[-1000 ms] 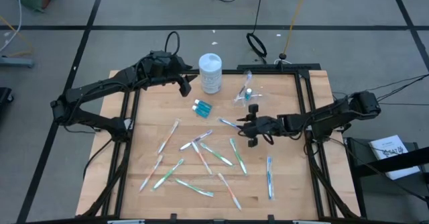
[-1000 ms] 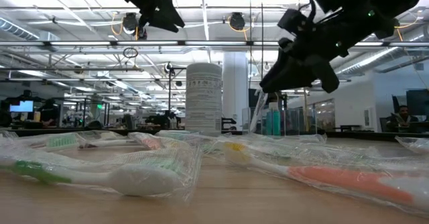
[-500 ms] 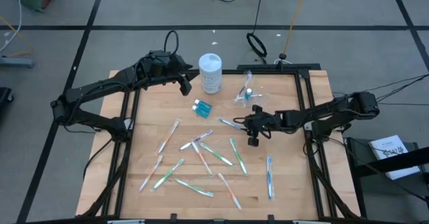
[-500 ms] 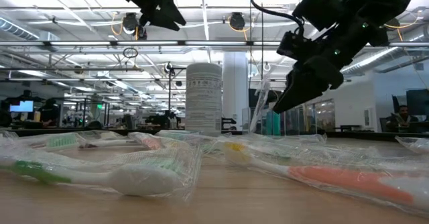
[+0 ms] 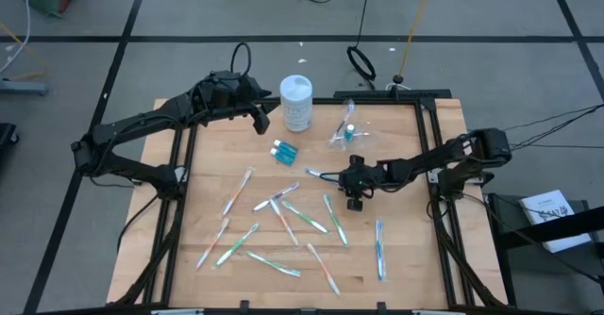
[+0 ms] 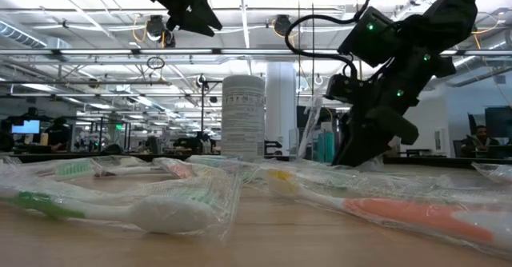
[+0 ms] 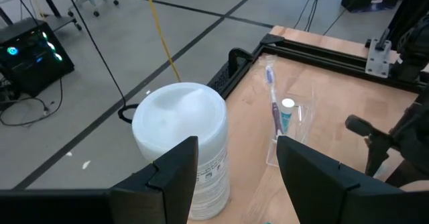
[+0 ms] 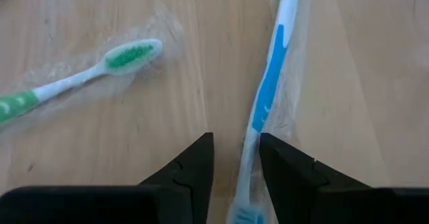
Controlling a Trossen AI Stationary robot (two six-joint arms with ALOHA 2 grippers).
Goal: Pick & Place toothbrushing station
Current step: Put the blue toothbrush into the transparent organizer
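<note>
The right gripper (image 5: pixel 354 200) is dropping toward the tabletop (image 5: pixel 415 258), its narrowly parted fingers (image 8: pixel 194 167) now straddling a blue toothbrush (image 8: pixel 268 83), suggesting a pick is starting, while the left gripper (image 5: pixel 261 122) is hovering open beside one white canister (image 5: pixel 296 103), roughly a dozen toothbrushes lying scattered.

You're looking at a grey floor (image 5: pixel 491 32) crossed by dark lines, with the wooden table (image 5: pixel 217 155) at centre. At twelve o'clock beyond the table's far edge, black cables (image 5: pixel 359 62) loop on the floor beside a yellow cord (image 5: pixel 411 27). At three o'clock a paper sheet (image 5: pixel 550 208) lies on a dark stand. Level across the table, you see an open hall with ceiling pipes (image 6: pixel 256 53), round lamps (image 6: pixel 155 29), and desk monitors (image 6: pixel 24 126) at nine o'clock.
</note>
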